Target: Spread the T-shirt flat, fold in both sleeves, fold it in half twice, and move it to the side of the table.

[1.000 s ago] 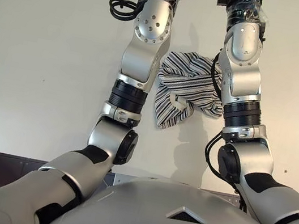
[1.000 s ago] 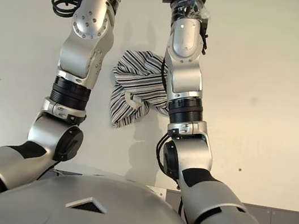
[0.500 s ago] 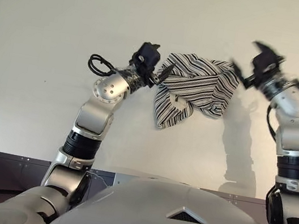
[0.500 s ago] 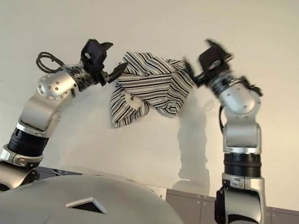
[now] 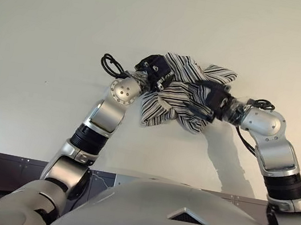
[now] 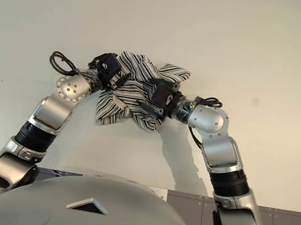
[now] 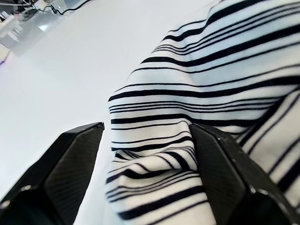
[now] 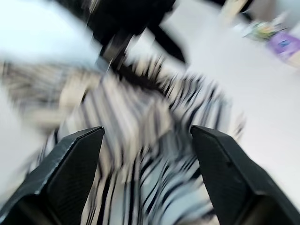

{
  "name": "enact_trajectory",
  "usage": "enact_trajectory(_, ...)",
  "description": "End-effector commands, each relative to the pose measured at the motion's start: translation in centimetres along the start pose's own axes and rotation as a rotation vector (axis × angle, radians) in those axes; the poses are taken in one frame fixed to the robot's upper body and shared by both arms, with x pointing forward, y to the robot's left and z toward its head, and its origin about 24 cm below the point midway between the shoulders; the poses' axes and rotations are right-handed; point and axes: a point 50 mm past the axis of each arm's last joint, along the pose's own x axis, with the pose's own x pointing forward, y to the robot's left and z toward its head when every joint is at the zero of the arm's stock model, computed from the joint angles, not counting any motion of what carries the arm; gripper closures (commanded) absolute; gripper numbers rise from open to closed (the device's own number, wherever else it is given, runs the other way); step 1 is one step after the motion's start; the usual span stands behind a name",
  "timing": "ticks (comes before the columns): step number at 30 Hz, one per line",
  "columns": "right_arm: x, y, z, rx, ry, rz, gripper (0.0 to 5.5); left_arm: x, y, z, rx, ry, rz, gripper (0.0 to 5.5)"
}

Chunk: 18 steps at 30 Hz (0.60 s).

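Observation:
The black-and-white striped T-shirt lies crumpled in a heap on the middle of the white table. My left gripper presses into the heap's left side, open, and the left wrist view has striped cloth bunched between its fingers. My right gripper is in the heap's right side, also open, with the blurred T-shirt between and beyond its fingers. The two grippers face each other across the cloth.
The table's front edge runs close to my body. Bare tabletop stretches left, right and beyond the T-shirt. A black cable loop hangs off my left wrist.
A second ago both arms stretched forward past the shirt. They pulled back to its sides, then closed inward onto it. The heap is more bunched and has shifted slightly left.

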Motion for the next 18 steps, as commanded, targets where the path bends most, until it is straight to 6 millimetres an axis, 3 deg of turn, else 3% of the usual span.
enact_trajectory(1, -1.2, -0.6, 1.2, 0.076, -0.082, -0.063, 2.1, -1.8, 0.4, -2.4, 0.01, 0.076, 0.011, 2.13)
enact_trajectory(4, -2.2, -3.8, 2.7, 0.08, -0.14, -0.198, 2.1, -3.2, -0.4, -3.4, 0.026, 0.096, -0.016, 2.13)
enact_trajectory(5, -2.1, -4.1, 2.9, 0.059, -0.137, -0.205, 2.1, -3.5, -0.2, -2.7, -0.005, 0.053, 0.002, 2.13)
enact_trajectory(7, -1.5, -4.0, 2.6, 0.057, -0.126, -0.214, 2.1, -3.9, 0.4, -0.5, -0.139, -0.077, 0.041, 2.13)
enact_trajectory(9, -0.5, -2.9, 1.2, 0.08, -0.074, -0.234, 2.1, -5.3, 1.4, 2.0, -0.249, -0.233, 0.045, 2.13)
enact_trajectory(11, 0.1, -2.0, 0.3, 0.108, -0.052, -0.259, 2.1, -6.9, 2.1, 2.8, -0.306, -0.299, 0.028, 2.13)
enact_trajectory(14, 0.3, -1.4, 0.3, 0.125, -0.047, -0.31, 2.1, -9.5, 1.0, 1.5, -0.299, -0.253, -0.143, 2.13)
enact_trajectory(18, 0.2, -1.8, -0.4, 0.121, 0.0, -0.379, 2.1, -12.9, -1.2, -3.9, -0.14, 0.015, -0.429, 2.13)
